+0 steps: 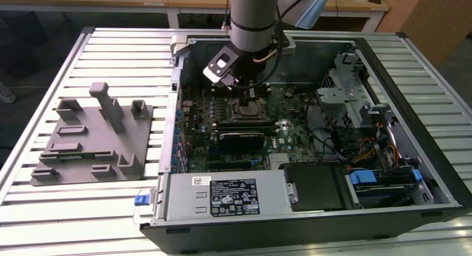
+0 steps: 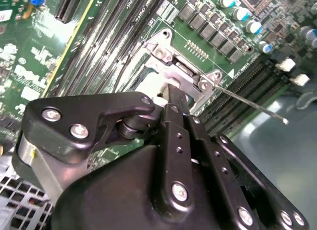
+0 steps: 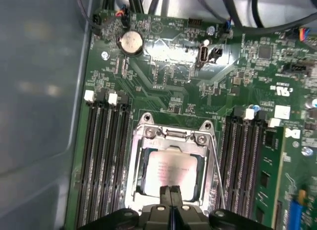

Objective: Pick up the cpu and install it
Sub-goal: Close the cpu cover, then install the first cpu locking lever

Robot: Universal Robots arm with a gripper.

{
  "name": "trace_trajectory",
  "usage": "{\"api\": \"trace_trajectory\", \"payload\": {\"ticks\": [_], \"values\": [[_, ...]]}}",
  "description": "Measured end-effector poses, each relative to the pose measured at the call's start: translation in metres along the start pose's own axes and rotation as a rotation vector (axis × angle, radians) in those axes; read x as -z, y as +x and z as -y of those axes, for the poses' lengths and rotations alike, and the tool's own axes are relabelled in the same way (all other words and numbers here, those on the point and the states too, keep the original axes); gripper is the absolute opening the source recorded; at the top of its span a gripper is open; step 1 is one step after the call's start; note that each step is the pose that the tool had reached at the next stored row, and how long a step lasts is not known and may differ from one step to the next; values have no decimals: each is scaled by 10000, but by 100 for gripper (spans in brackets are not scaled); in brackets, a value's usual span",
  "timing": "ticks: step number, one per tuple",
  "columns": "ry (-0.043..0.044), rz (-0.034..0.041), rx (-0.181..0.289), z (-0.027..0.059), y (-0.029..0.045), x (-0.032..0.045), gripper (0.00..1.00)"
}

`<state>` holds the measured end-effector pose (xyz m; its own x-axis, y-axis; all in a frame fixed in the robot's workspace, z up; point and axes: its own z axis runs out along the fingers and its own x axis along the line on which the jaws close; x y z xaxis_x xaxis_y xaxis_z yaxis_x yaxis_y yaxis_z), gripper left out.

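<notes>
Now clenched hand touching the cpu in the motherboard socket.

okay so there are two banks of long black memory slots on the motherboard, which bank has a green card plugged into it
The bank of black memory slots on the thin metal lever's side of the silvery square cpu holds the green card; the other bank holds none.

Even overhead light is cast across the exterior view, glare is thrown off the cpu and nearby board in the first wrist view, and the gripper is rendered dark and soft in the second wrist view.
</notes>
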<state>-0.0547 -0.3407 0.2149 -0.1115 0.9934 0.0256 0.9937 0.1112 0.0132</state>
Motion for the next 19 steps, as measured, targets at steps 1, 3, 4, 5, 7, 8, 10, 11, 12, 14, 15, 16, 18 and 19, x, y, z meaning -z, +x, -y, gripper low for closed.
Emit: {"api": "trace_trajectory", "payload": {"ticks": [1, 3, 4, 5, 7, 8, 10, 11, 12, 14, 15, 16, 18, 19], "values": [[-1, -1, 0, 0, 0, 3, 11], [-17, -1, 3, -3, 0, 2, 11], [-17, 0, 2, -10, -1, 3, 11], [-17, 2, 1, -23, -2, 3, 11], [-17, 1, 0, -57, -6, 2, 11], [-17, 1, 0, -75, -8, 2, 11], [-17, 2, 1, -102, -12, 2, 11], [-17, 1, 1, -112, -13, 1, 11], [-18, 1, 1, -122, -14, 1, 11], [-17, 2, 0, -143, -16, 1, 11], [-18, 1, 0, -155, -17, 0, 11], [-18, 0, 0, -165, -19, 0, 11], [-17, 1, 1, -181, -20, 0, 11], [-16, 2, 2, -185, -21, 0, 11]]}}
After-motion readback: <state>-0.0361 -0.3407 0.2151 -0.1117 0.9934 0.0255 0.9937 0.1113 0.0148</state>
